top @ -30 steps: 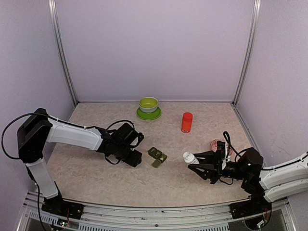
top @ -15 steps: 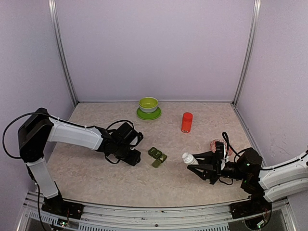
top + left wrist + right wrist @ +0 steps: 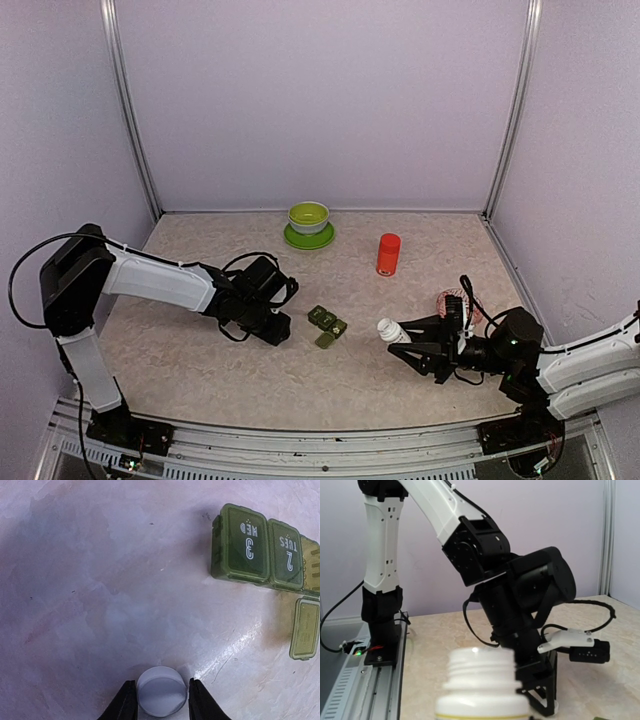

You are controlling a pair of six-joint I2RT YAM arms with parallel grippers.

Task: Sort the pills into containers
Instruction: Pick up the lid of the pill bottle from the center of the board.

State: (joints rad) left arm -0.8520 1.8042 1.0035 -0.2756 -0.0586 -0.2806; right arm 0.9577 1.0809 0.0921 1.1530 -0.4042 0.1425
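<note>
At the back of the table (image 3: 180, 360) I see a lime-green bowl (image 3: 308, 215) sitting on a matching saucer (image 3: 308, 240). A red bottle (image 3: 388, 254) stands upright to its right, well apart. I make out a red-and-white patterned bowl (image 3: 449, 298) farther forward on the right, partly hidden.

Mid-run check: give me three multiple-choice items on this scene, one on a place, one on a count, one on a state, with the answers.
1. Where is the small white round cap?
A) between the left gripper's fingers
B) inside a lime-green bowl
C) on a red bottle

2. How many lids of the dark green three-compartment pill strip are shut?
A) one
B) two
C) three

3. The white plastic bottle in the right gripper is:
A) capped
B) uncapped
C) lying loose on the table

Answers:
1 A, the cap sits between the two dark fingers in the left wrist view.
2 B, the "3 WED" and "2 TUES" lids lie shut and the third hangs open.
3 B, its threaded neck is bare in the right wrist view.
</note>
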